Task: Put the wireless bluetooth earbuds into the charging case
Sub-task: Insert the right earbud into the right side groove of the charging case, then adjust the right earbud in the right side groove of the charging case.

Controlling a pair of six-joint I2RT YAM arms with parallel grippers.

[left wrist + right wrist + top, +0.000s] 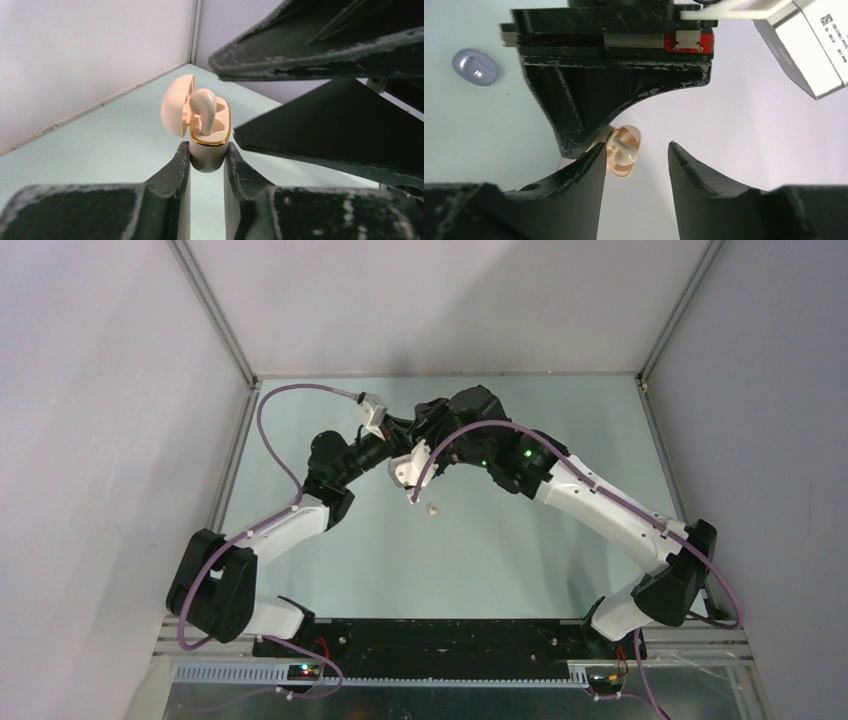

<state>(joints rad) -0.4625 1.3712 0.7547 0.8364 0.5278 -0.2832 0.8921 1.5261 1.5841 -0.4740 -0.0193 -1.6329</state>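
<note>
Above the surface (520, 550) centre, the left gripper (206, 152) clamps the charging case (221, 120) low, lid open at 9 o'clock; the earbud (203, 106) standing in it, likely light and slick, suits a pinch across its head by the parted right gripper (636, 147).

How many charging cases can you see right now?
2. The beige case, lid open, is clamped in the left gripper; the purple case lies closed on the table. Others may be hidden.

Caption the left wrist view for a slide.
Left gripper shut on the base of the open beige case, one earbud standing upright in it.
</note>
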